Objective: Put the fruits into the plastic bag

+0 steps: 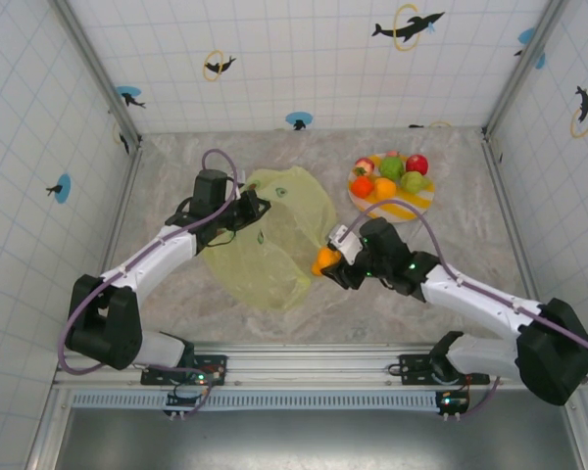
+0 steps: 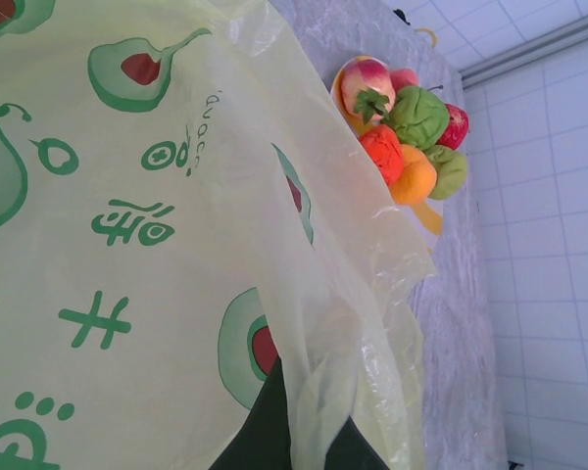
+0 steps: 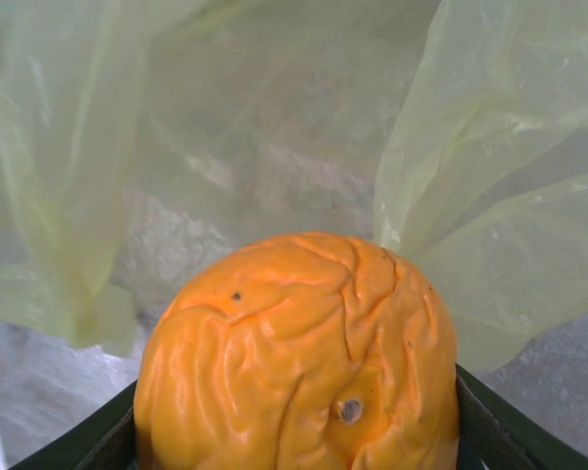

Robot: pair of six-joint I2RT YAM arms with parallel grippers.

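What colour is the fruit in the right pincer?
Orange; the fruit shows best in the right wrist view.

Both arms reach inward, left tool (image 1: 258,208) pinched tight, right tool (image 1: 324,262) apparently gripping

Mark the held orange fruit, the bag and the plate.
wrinkled orange toy fruit (image 3: 294,352), right wrist view, front face.
translucent yellow-green plastic bag (image 1: 274,250), top view, flat middle.
round yellow-and-white striped plate (image 1: 419,200), top view, bare near rim.

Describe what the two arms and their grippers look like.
Both arms, the left arm and the right arm, have white tubular links between bulky black joint housings. A mauve-grey cable loops along each. The left gripper and right gripper are black, with dark flat fingers. Small green lights glow on the right wrist.
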